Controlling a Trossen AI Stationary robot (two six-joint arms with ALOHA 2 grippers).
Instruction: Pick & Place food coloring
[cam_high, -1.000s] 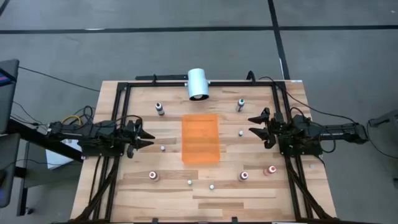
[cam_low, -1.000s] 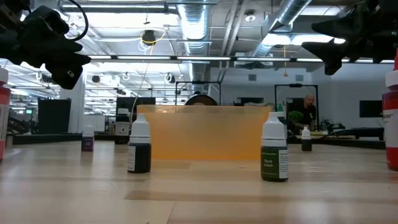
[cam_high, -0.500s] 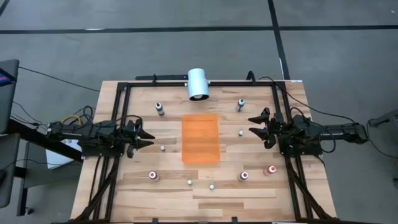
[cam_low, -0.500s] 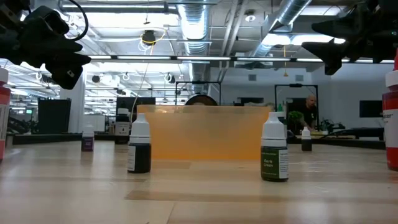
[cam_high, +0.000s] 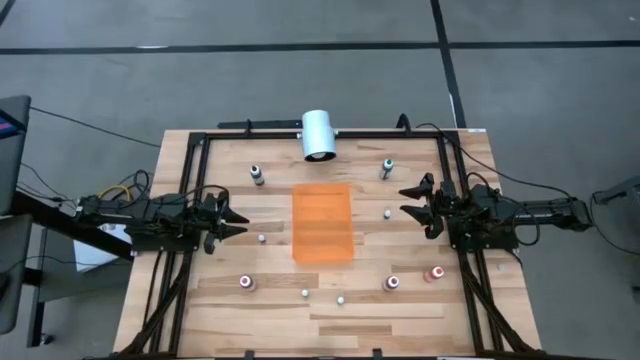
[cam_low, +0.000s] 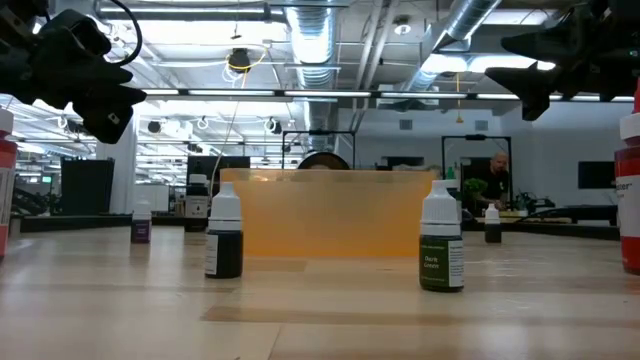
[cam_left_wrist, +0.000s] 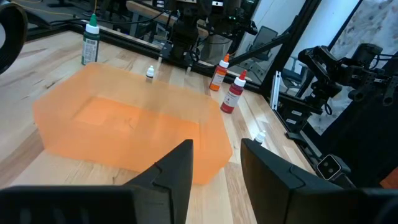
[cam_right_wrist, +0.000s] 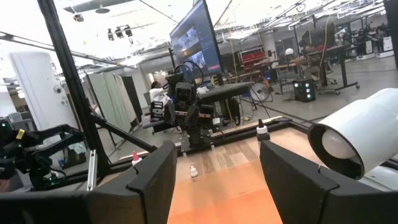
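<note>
Flanking orange mat (cam_high: 323, 222) on wooden table (cam_high: 180, 300) | left tool (cam_high: 238, 221), right tool (cam_high: 408, 198) wide | bottles (cam_high: 246, 283) scattered

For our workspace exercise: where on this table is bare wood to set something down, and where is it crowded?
Bare wood lies between the orange mat and the left gripper, apart from one small bottle, and along the front edge below the red bottles. The back edge is crowded by the white cylinder and two dark bottles. The right gripper hovers beside the mat's other side.
</note>
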